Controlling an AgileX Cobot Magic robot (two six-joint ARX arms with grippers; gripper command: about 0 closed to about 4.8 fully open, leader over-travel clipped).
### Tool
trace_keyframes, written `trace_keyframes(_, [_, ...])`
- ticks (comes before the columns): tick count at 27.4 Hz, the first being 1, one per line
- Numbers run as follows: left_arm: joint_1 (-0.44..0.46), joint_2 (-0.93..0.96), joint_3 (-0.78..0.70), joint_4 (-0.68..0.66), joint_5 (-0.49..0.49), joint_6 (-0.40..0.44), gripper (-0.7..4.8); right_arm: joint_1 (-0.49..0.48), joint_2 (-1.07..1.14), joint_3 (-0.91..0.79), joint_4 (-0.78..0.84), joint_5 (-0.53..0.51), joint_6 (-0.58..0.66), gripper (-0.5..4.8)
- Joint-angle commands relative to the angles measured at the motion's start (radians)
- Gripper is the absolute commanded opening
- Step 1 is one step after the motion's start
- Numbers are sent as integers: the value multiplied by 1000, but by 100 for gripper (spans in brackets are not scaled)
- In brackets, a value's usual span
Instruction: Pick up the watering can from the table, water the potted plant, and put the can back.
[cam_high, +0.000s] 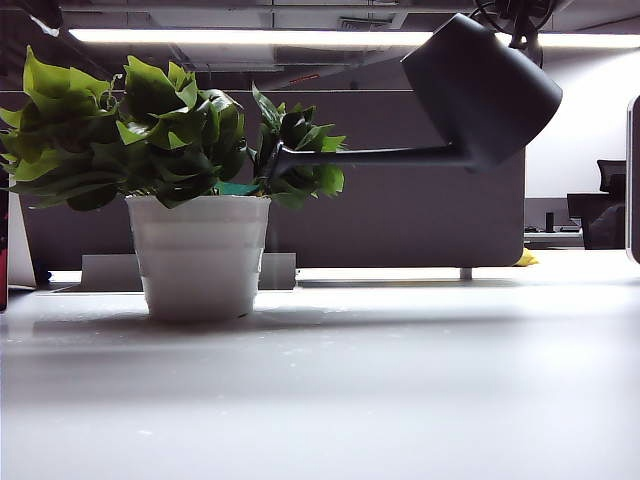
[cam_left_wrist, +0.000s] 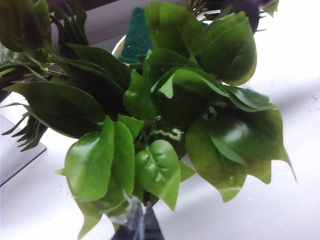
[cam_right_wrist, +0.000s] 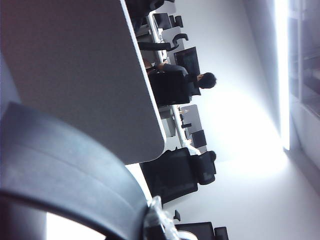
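Above the white-grey worktop (cam_high: 400, 380), the matte dark watering can (cam_high: 485, 90) hangs tilted, its long thin spout lying level and pointing left into the bushy green potted plant (cam_high: 170, 140). The right tool (cam_right_wrist: 157, 220) is clamped on the can's handle; the left tool (cam_left_wrist: 136, 225) sits among leaves, shut, whether on anything unclear.

You're looking down onto the plant (cam_left_wrist: 165, 115), its glossy green leaves filling most of the left wrist view. The white table (cam_left_wrist: 280, 200) shows beneath and beside them. The left gripper (cam_left_wrist: 136, 225) is at the near edge, just a dark tip against the lowest leaves; its jaws are shut, though you can't tell whether on anything.
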Motion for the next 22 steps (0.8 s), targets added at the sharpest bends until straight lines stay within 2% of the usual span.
trace_keyframes(1, [-1,-4,5,12,0,3,-5,11,-15,18,107,-13,14,-5])
trace_keyframes(12, [-1,-4,4,10,0,4,-5,40,-3,18,148,-13,-34,-5])
trace_keyframes(14, [-1,-4,4,10,0,28,-5,41,3,22,166,-5,-34,-5])
trace_keyframes(22, [-1,-4,4,0,0,29,-6,61,58,113,159,7,-31,-6])
